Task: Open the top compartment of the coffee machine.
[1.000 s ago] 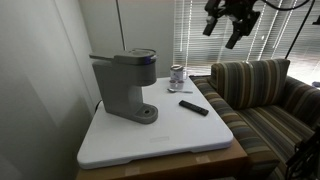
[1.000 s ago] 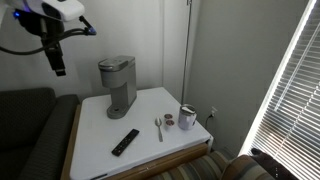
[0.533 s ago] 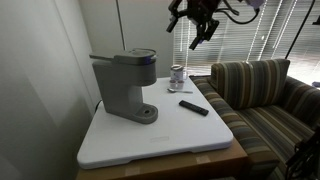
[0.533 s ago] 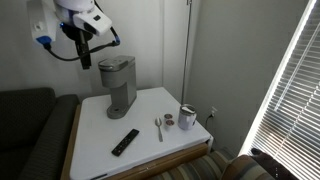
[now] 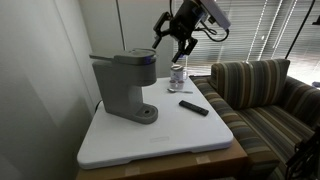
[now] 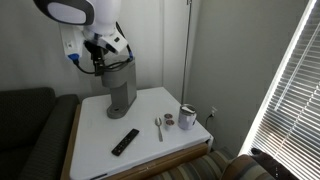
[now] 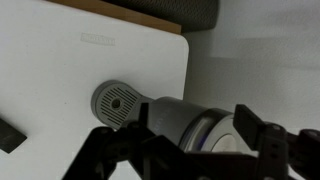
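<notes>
In an exterior view, the white table [image 5: 160, 140] fills the lower middle and a striped sofa [image 5: 262, 88] takes the right side. The coffee machine [image 5: 122, 88] stands on the left part of the table. Its top compartment [image 5: 135, 59] is down and closed. The gripper [image 5: 173, 42] hangs at upper centre, touching nothing, with its fingers [image 7: 258, 138] spread apart. A black remote [image 5: 194, 107] and a small mug [image 5: 177, 75] are near the middle.
</notes>
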Controlling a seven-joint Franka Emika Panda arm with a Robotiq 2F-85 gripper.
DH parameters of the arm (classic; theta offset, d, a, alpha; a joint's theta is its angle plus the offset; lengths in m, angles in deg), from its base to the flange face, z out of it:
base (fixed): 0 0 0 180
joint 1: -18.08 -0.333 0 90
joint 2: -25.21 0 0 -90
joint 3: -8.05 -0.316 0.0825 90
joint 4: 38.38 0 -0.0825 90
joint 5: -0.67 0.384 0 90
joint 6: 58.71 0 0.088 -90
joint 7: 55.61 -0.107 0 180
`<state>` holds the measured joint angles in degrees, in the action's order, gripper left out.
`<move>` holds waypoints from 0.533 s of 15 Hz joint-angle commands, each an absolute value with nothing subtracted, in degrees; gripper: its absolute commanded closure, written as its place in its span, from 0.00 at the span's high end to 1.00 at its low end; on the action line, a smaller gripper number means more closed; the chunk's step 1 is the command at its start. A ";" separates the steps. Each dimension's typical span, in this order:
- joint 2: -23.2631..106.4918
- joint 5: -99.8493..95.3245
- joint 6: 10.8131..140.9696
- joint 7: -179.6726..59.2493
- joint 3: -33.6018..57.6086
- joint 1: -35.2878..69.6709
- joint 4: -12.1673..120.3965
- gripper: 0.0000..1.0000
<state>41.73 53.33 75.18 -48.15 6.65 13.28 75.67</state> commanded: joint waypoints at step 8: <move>44.97 54.99 69.83 -42.05 5.27 18.00 72.63 0.10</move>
<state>44.17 54.04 72.33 -44.56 6.40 15.99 73.83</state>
